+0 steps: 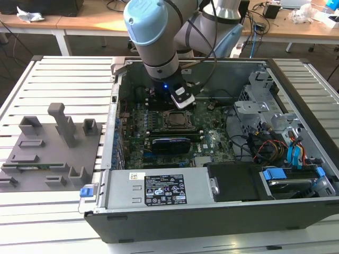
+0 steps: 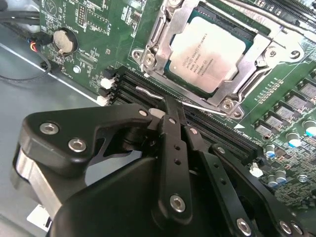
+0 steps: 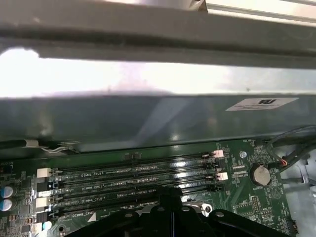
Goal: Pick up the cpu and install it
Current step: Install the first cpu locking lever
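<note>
The pincer is hanging low over the motherboard with its black fingers pressed together and pinching nothing. In the second wrist view its tip is sitting above the black memory slots, just beside the socket frame. The cpu is lying flat inside that frame, silvery top up, with fine dark print on it that is too small to make out. A coin cell is showing near the board's edge, and in the first wrist view white lettering is running along the memory slots.

A white sticker is clinging to the grey case wall beyond the slots. In the exterior view the arm is reaching down into the open computer case, a long black card is standing near the socket, and a large printed label is covering the power supply. A grey fixture is resting on the slatted table at the exterior view's left.
</note>
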Controlling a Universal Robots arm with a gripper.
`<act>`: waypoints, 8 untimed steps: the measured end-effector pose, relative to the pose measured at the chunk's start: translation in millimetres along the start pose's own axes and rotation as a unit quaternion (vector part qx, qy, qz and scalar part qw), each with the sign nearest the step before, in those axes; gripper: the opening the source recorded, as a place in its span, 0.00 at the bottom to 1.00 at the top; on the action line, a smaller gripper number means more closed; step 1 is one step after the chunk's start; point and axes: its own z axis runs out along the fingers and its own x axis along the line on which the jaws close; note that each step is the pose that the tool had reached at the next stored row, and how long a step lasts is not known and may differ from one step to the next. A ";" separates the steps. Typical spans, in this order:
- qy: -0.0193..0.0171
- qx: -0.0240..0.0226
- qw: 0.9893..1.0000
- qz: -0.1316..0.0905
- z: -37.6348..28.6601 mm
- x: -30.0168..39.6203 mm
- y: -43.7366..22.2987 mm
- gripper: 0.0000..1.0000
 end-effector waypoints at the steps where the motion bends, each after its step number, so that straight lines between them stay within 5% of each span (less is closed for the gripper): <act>1: -0.001 0.001 1.000 0.004 0.5 0.2 -0.2 0.11; 4: -0.007 0.007 1.000 0.025 1.9 0.6 -0.6 0.11; 8: -0.010 0.009 0.999 0.033 2.4 2.4 1.2 0.11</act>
